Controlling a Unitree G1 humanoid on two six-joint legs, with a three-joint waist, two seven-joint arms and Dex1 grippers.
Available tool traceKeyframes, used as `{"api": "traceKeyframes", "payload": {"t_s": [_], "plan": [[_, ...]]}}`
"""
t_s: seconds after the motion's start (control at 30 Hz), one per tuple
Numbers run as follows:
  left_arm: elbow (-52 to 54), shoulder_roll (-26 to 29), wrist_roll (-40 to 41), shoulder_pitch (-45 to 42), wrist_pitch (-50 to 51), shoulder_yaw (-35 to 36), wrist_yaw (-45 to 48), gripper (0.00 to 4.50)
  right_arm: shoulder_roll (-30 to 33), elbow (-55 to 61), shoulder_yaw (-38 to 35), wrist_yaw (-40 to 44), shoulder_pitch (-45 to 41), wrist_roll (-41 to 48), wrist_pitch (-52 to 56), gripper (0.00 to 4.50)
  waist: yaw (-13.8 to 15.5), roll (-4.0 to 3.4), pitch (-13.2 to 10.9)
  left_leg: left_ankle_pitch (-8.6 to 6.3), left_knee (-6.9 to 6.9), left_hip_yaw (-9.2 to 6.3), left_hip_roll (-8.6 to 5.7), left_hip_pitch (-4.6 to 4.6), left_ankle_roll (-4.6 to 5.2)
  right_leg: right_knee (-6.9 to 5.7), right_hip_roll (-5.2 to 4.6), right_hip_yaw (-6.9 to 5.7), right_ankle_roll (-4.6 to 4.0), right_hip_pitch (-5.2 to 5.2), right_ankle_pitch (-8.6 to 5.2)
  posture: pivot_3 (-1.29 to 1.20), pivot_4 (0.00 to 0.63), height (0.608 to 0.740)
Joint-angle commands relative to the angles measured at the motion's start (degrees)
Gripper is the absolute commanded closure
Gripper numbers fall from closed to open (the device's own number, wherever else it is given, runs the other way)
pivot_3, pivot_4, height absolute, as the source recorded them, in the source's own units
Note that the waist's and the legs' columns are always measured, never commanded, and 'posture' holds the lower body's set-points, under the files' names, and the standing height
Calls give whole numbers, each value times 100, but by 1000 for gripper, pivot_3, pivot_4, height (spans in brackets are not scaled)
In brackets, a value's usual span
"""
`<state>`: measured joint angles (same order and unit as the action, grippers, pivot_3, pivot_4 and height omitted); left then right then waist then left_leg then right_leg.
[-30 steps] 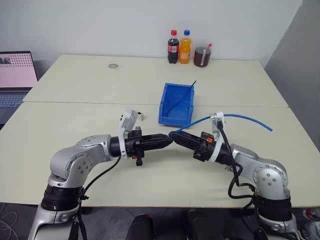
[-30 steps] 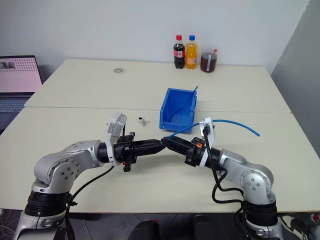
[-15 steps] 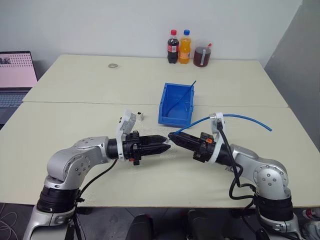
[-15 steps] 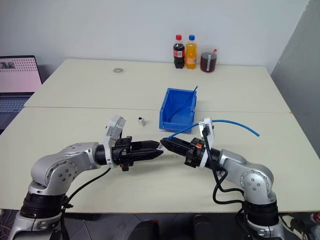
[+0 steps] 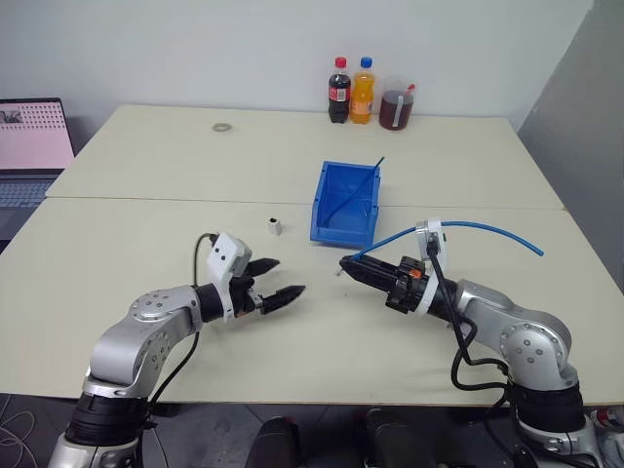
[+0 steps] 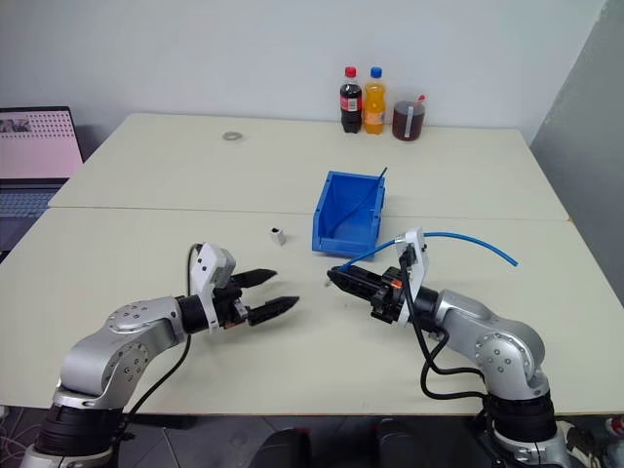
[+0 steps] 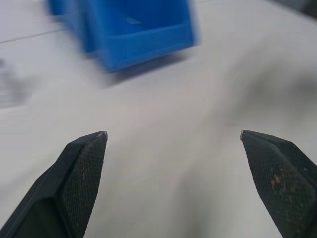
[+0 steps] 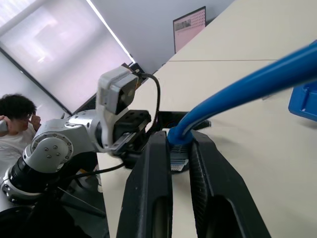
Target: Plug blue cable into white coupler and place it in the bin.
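Cable point(image 5: 458, 229) end between right tool point(image 5: 343, 265) fingers

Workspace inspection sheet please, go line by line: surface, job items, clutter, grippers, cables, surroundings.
Surface: pale table, two tops butted with a seam across.
Job's things: blue cable arches from the right gripper, plug end between its jaws; white coupler sits alone on the table, left of the bin; a thin dark-blue rod leans in the bin.
Clutter: two bottles and a jar at the far edge; a small ring near them.
Grippers: left gripper open, holding nothing; right one shut on the cable.
Cables: black robot wires loop at the right arm.
Surroundings: laptop far left; a person behind the left arm.
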<state>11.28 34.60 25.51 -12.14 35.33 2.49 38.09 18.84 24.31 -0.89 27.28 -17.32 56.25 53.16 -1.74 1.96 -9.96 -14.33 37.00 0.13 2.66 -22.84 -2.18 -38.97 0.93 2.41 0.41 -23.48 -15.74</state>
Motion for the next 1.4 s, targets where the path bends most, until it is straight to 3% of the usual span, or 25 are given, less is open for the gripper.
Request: {"api": "traceKeyframes", "payload": {"t_s": [0.03,0.37,0.7,1.1,1.2,1.4], "plan": [[-445,-104,-611,-527,-163,-134,-538,0,17,18,-47,100,-40,-42,-165,4320,1,0,0,0,0,0,0,-1,0,0,0,0,0,-1,0,0,150,740],[-2022,-244,-1527,-1817,103,-621,-952,0,4,-28,1,152,-80,-160,-254,4320,-16,4,-1,0,0,4,-10,-7,0,2,4,-3,2,-3,1,0,150,740],[-3562,-834,-1812,-3019,-50,-735,-934,0,-49,130,-23,16,9,-107,-274,4321,22,6,-2,0,5,9,-14,-13,0,-1,3,-13,5,-1,2,0,150,740],[-4204,-1192,-1904,-3432,-147,-630,-895,0,-65,186,-27,-56,-3,-91,-270,4321,5,6,-2,0,2,9,-14,-11,0,-3,5,-13,5,-2,2,0,150,740],[-4247,-1226,-1925,-3430,-173,-583,-933,461,-64,203,-33,-73,7,-82,-265,4321,5,6,-2,0,2,9,-14,-11,-1,-3,4,-12,5,-2,2,0,150,740],[-4278,-1263,-1949,-3411,-237,-545,-1004,1959,-50,227,-35,-94,23,-64,-263,4321,9,6,-2,0,3,9,-13,-12,-1,-3,2,-12,5,-2,3,0,150,740]]}}
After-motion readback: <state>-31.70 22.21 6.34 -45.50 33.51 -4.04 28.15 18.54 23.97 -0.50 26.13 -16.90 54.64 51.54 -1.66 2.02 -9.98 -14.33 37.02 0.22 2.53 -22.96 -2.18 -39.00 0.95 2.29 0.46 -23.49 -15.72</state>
